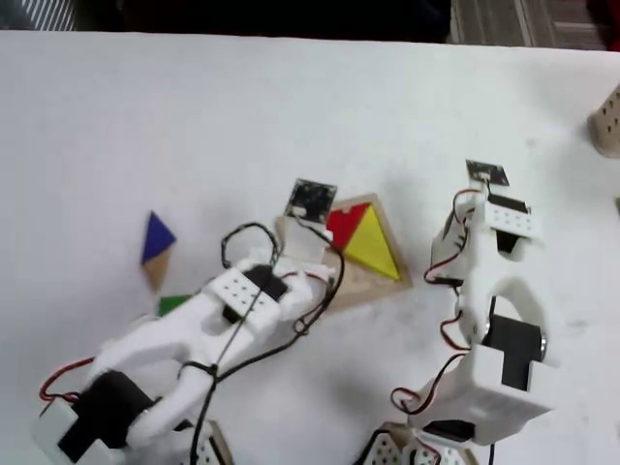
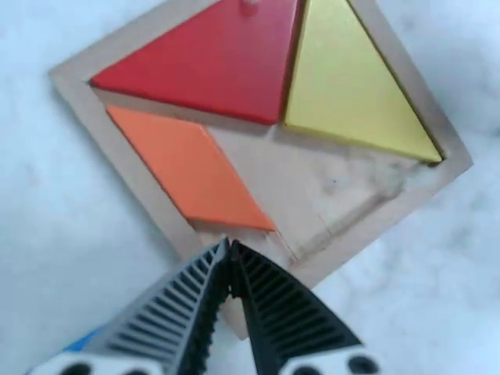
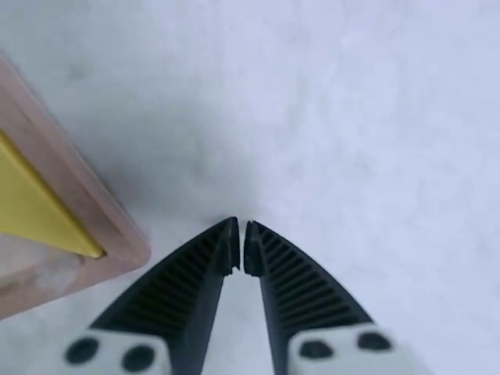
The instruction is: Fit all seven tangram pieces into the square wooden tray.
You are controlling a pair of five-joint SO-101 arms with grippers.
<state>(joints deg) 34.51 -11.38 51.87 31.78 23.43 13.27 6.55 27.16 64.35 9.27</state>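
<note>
The left arm (image 1: 194, 329) stretches slantwise from its base at the near edge of the worktop (image 1: 194, 116) toward the middle, with its wrist over the nearer side of the tray (image 2: 312, 187). Its left tool (image 2: 232, 254) is closed, tips pressed together with nothing between them. They hang over the tray's nearest corner, just beside the end of the orange parallelogram (image 2: 191, 172). Whether the tips touch the wood cannot be told.

The right arm (image 1: 494, 329) stands beside the tray, folded over its base, its forearm pointing away from it. The right tool (image 3: 241, 238) is closed as well, bar a thin slit at the tips, and holds nothing. It hangs above bare worktop, just beside a corner of the tray where the tip of the yellow triangle (image 2: 348, 86) ends.

In the left wrist view, three pieces lie flat inside the tray. The orange parallelogram lies along one wall. Beyond it, the red triangle (image 2: 219, 62) and the yellow triangle sit edge to edge across the far half. Bare wood lies between the parallelogram and the yellow triangle.

The high view takes in three loose pieces, well apart from the tray past the left arm. A green piece (image 1: 174, 304) is partly under that arm. Farther out, a tan triangle (image 1: 155, 274) and a blue triangle (image 1: 157, 237) lie touching, base to base.
</note>
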